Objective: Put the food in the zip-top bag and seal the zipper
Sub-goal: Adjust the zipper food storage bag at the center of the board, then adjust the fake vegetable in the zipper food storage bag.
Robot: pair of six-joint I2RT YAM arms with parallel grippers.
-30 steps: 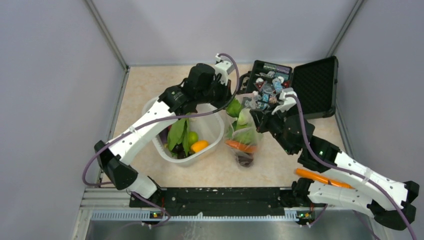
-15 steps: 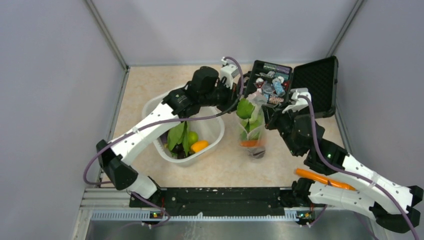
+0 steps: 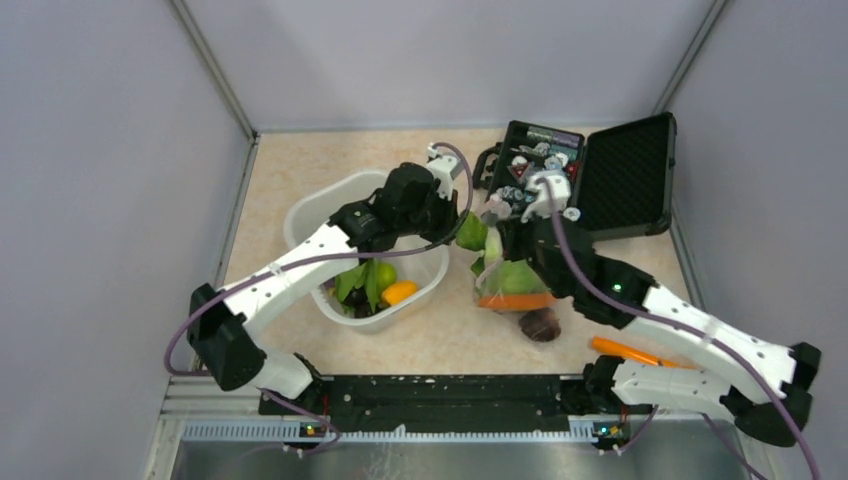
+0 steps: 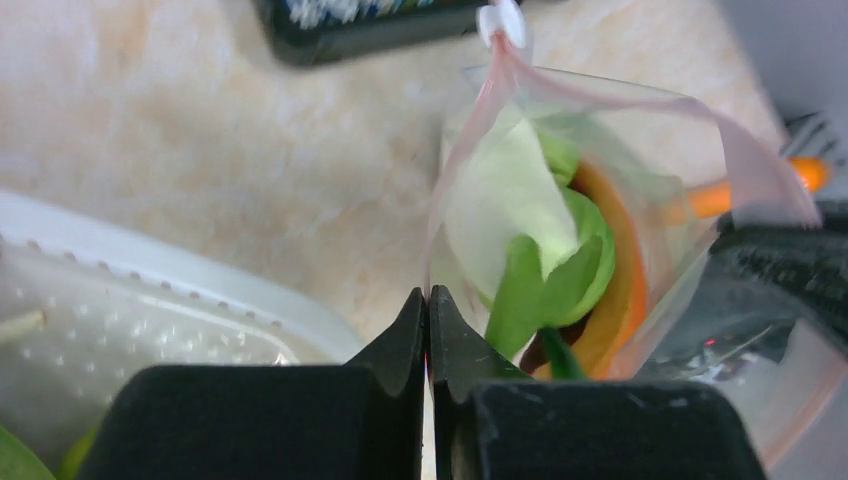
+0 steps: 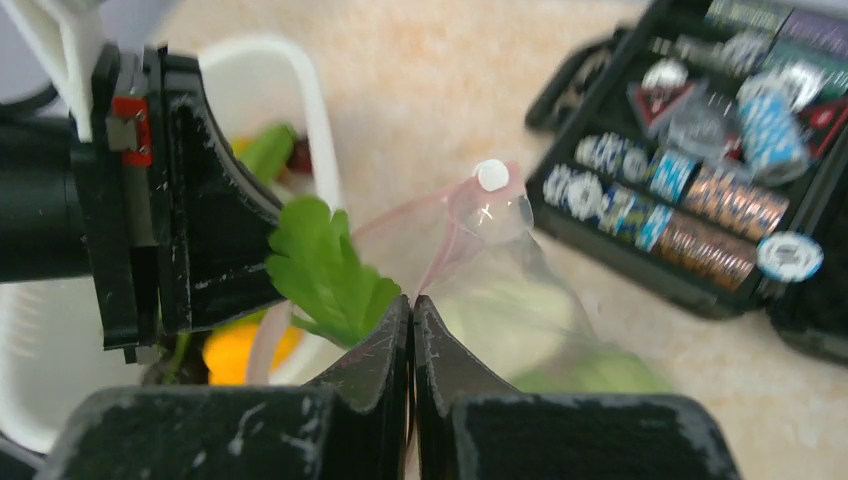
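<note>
From above, the left gripper (image 3: 462, 220) and the right gripper (image 3: 497, 235) meet almost tip to tip between the white tub (image 3: 325, 205) and the open black case (image 3: 620, 170). Both are at the top of the zip-top bag (image 3: 505, 275), which hangs over the table (image 3: 290, 170). A carrot (image 3: 515, 300) lies across the bag's lower part, with a dark purple round piece (image 3: 541, 325) just below it (whether that end touches the table I cannot tell). Green leaves (image 3: 355, 280) and a yellow-orange piece (image 3: 398, 292) sit in the tub. In the left wrist view the jaws are pressed fully together on the bag's near edge. The pink zipper (image 4: 470, 130) runs from its white slider (image 4: 500, 20) down into the fingertips, and the mouth gapes unsealed. A pale cabbage (image 4: 500, 200) and the carrot are inside the bag. In the right wrist view the jaws are likewise closed tight, pinching the pink strip. A green leafy piece (image 5: 325, 270) stands just left of them, before the left gripper's black body, and the case's trinkets (image 5: 700, 190) lie blurred behind.
</note>
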